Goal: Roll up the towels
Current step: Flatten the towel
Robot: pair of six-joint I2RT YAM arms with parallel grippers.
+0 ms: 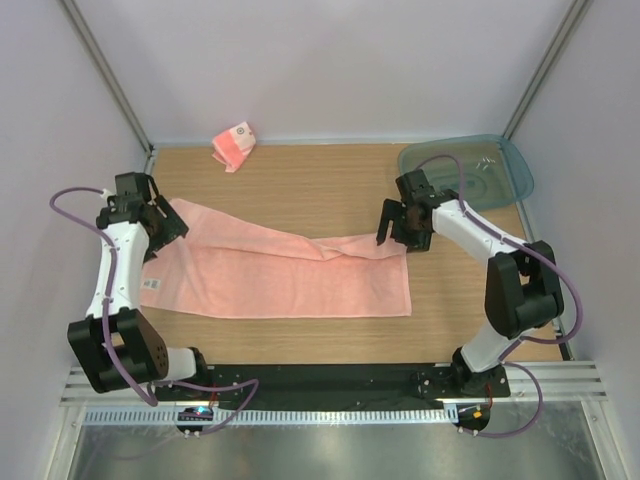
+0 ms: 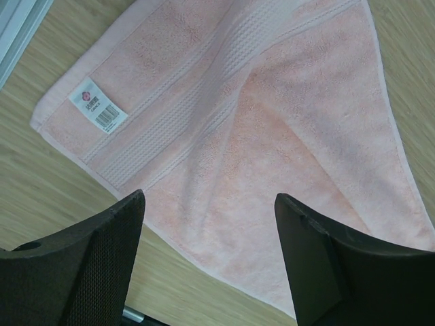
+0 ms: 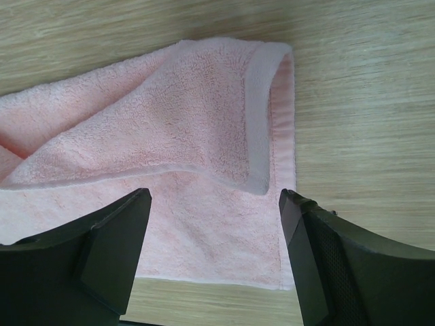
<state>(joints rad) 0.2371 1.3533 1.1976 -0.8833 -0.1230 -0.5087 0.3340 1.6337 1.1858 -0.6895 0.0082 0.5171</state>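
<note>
- Large towel (image 1: 290, 275): lies spread across the middle of the table (image 1: 300, 190), its left end near the left edge. The far long edge is folded over on a slant, with wrinkles at mid-length.
- Small towel (image 1: 234, 146): bunched at the far edge, left of centre, well apart from both arms.
- Left gripper (image 2: 211, 204): jaws spread with nothing between them, poised over the far-left corner of the large towel, near its white label (image 2: 98, 109).
- Right gripper (image 3: 216, 197): jaws likewise apart and empty, above the folded far-right corner. The fingertips do not touch the cloth.
- Risk: the slanted fold leaves uneven thickness, so a roll begun from this state would probably cone or telescope.
- Risk: a pinch that takes only the upper layer would likely drag the flap open and shift the towel.
</note>
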